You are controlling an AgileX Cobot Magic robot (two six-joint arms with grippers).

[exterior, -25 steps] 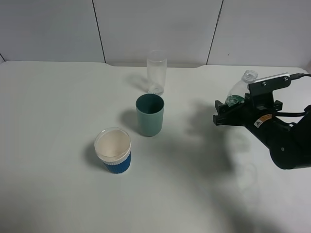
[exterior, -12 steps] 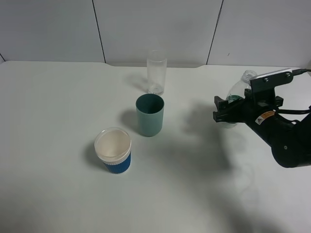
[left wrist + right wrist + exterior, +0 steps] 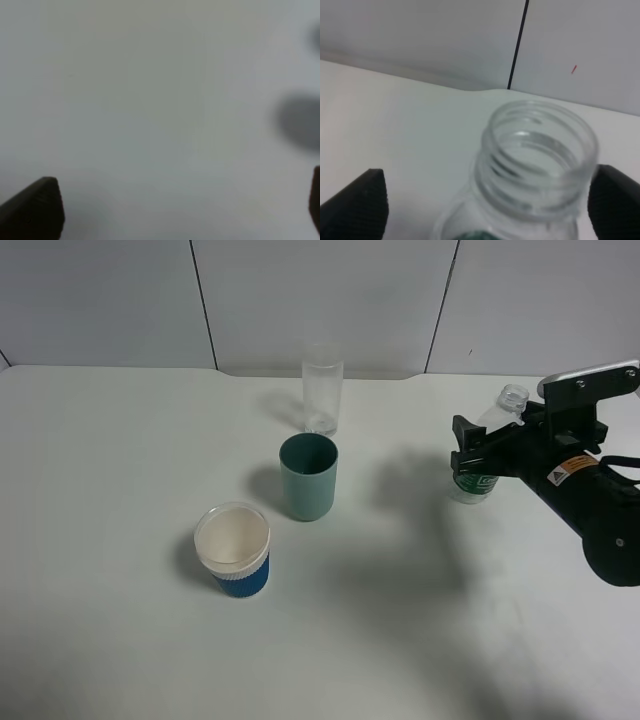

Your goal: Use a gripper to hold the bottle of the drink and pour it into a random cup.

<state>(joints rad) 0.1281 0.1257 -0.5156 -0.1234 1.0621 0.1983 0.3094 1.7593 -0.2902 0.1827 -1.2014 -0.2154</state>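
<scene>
Only right wrist: bottle's (image 3: 535, 165) capless ribbed neck.

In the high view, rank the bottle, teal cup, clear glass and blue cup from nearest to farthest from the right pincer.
1. Bottle, at the right pincer.
2. Teal cup, centre; clear glass, at the back: too close to call.
3. Blue cup, front left.

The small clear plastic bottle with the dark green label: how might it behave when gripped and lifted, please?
The small clear plastic bottle looks thin-walled, so it probably flexes under a squeeze. It appears nearly empty, so likely light. Its capless neck would spill any contents when tilted.
</scene>
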